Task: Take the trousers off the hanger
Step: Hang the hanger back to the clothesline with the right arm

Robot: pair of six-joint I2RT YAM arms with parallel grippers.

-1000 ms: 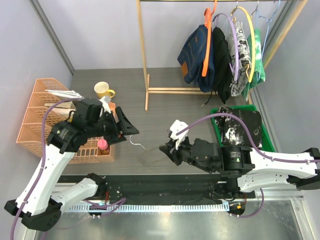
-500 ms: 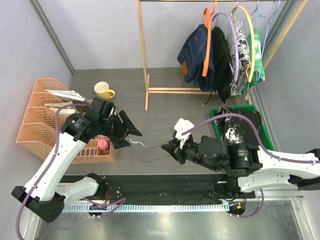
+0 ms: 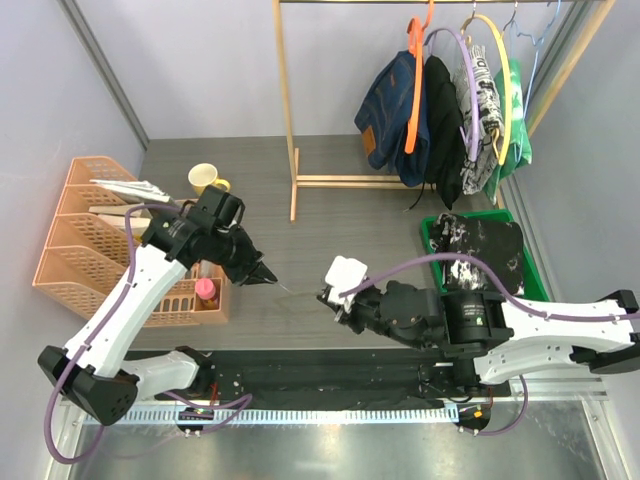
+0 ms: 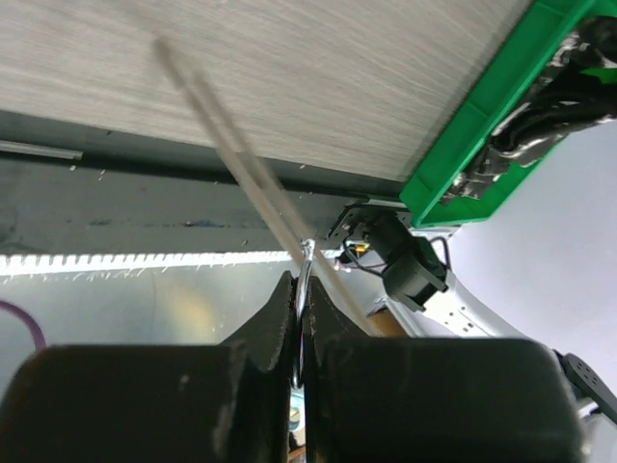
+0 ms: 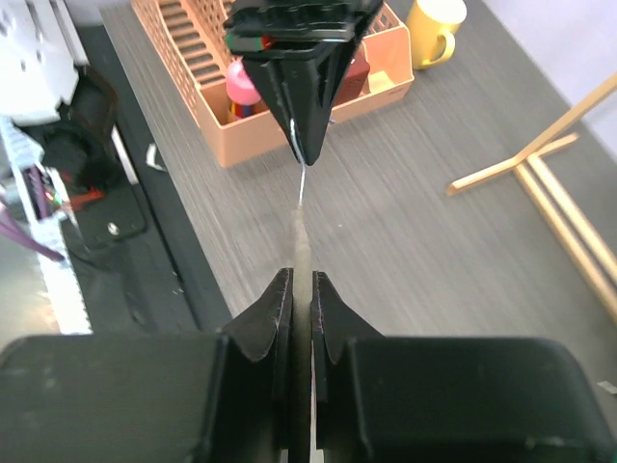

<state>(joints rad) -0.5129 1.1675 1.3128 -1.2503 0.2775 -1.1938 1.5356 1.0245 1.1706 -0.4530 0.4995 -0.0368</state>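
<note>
A bare, clear hanger [image 3: 286, 287] spans the gap between my two grippers over the table's front middle. My left gripper [image 3: 267, 277] is shut on its metal hook [image 4: 306, 258], and my right gripper [image 3: 328, 297] is shut on its pale bar [image 5: 302, 236]. In the right wrist view the left gripper [image 5: 304, 145] faces me with the wire hook in its tips. Black-and-white marbled trousers [image 3: 482, 250] lie in the green tray [image 3: 430, 246]. Denim [image 3: 388, 105], black [image 3: 441, 120], newspaper-print [image 3: 480, 105] and green mottled [image 3: 513, 125] trousers hang on coloured hangers from the rail.
A wooden clothes rack [image 3: 291, 130] stands at the back. An orange file rack [image 3: 70, 250] with papers sits at the left, with a yellow mug [image 3: 206, 180] behind it and a pink bottle [image 3: 205, 290] in a small orange bin. The tray's green rim [image 4: 472, 125] shows in the left wrist view.
My left gripper came down to the hanger's hook and went from wide open to shut on it. The right gripper, still holding the hanger, barely moved.
</note>
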